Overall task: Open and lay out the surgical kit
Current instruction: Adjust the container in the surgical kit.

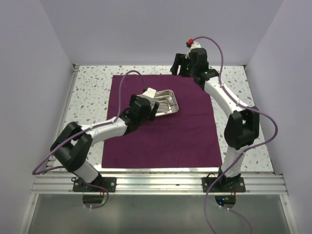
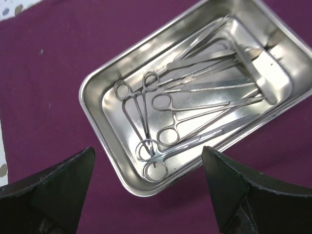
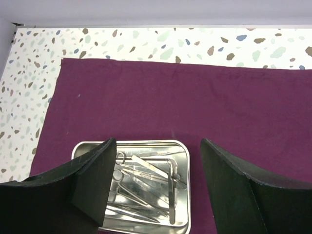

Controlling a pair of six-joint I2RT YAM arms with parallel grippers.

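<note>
The dark purple cloth wrap (image 1: 165,131) lies spread flat on the table. The shiny steel tray (image 1: 171,107) sits on its far middle part and holds several silver scissors, forceps and tweezers (image 2: 195,102). My left gripper (image 1: 148,108) is open and empty, hovering just over the tray's near left end; in the left wrist view (image 2: 148,168) its jaws straddle the tray's corner (image 2: 97,102). My right gripper (image 1: 179,66) is open and empty, raised at the cloth's far edge; its wrist view looks down on the tray (image 3: 183,195) and cloth (image 3: 170,97).
Speckled white tabletop (image 1: 92,92) surrounds the cloth on the left, far and right sides. Lilac walls close in the cell. A metal rail (image 1: 161,183) runs along the near edge by the arm bases.
</note>
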